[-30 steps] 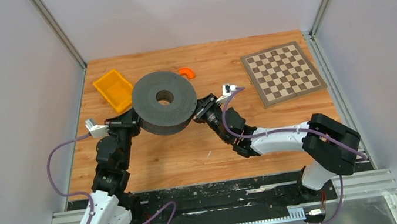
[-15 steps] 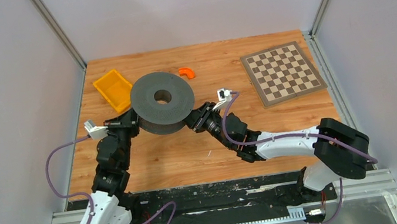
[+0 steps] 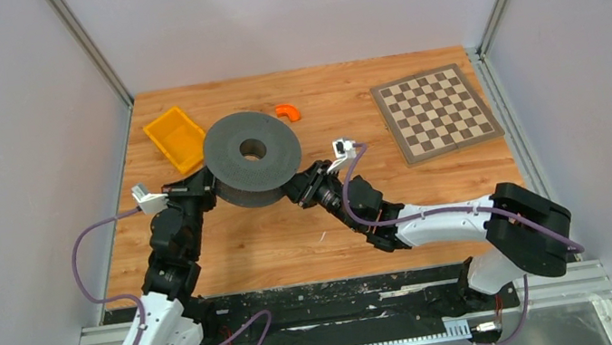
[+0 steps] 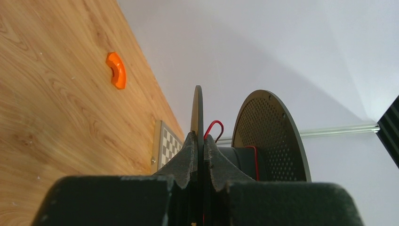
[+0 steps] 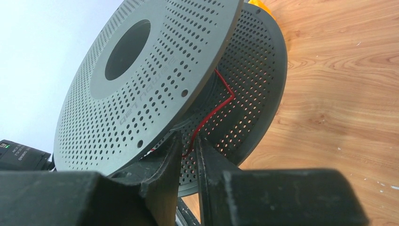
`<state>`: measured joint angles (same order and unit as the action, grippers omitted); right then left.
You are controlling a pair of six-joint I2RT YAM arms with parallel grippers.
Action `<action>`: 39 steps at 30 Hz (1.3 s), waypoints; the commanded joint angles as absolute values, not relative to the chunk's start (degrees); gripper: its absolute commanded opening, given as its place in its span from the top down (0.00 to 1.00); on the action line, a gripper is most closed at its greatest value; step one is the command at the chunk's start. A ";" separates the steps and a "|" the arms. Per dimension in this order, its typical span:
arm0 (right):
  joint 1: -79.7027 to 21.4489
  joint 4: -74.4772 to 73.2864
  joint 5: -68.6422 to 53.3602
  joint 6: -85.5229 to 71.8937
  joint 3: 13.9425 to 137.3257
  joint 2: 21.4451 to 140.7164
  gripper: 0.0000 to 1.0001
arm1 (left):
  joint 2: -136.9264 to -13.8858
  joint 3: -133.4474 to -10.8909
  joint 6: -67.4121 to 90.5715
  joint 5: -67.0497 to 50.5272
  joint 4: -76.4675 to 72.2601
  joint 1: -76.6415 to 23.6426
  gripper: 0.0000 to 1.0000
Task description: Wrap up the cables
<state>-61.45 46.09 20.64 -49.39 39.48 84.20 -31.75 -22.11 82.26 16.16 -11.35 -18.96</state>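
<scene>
A dark grey perforated spool [image 3: 253, 157] hangs tilted above the table. My left gripper [image 3: 209, 187] is shut on the thin edge of one spool flange [image 4: 197, 106]; in the left wrist view both fingers [image 4: 188, 153] press that edge. The cable, a thin red wire [image 5: 214, 110], runs from the spool core [image 4: 242, 160] between the two flanges and down into my right gripper [image 5: 187, 141]. That gripper [image 3: 294, 188] sits at the spool's lower right rim, open by a narrow gap, with the wire passing loosely between its fingertips. A small loop of wire [image 4: 215, 125] shows beside the clamped flange.
A yellow bin [image 3: 176, 139] lies just left of the spool. A small orange curved piece [image 3: 288, 112] rests behind it. A chessboard [image 3: 434, 111] lies at the back right. Grey walls enclose the wooden table [image 3: 276, 241] on three sides.
My right gripper has slid nearer along the spool's rim and its jaws have parted a little. The spool has shifted slightly. The left gripper keeps its hold.
</scene>
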 commanded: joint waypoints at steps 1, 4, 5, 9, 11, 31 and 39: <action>-62.19 45.30 17.36 -48.63 40.34 84.63 0.78 | -31.09 -24.65 87.83 9.28 -20.07 -20.47 1.00; -62.16 44.78 17.46 -48.56 41.08 85.14 0.78 | -31.23 -24.49 87.61 8.59 -20.34 -20.48 1.00; -62.19 44.17 17.66 -48.82 41.55 85.62 0.78 | -31.39 -24.33 87.84 8.38 -20.50 -20.48 1.00; -62.16 43.02 18.25 -50.52 42.71 87.32 0.79 | -32.22 -21.94 90.25 8.01 -23.51 -20.45 1.00; -62.14 43.07 18.32 -50.80 42.40 87.62 0.80 | -32.35 -21.40 90.80 8.42 -23.89 -20.43 1.00; -62.14 39.55 20.99 -49.93 39.73 82.74 0.71 | -31.55 -19.95 93.27 10.37 -24.52 -20.40 1.00; -62.16 38.20 21.54 -47.84 38.30 78.96 0.67 | -31.50 -20.03 93.36 10.37 -24.48 -20.46 1.00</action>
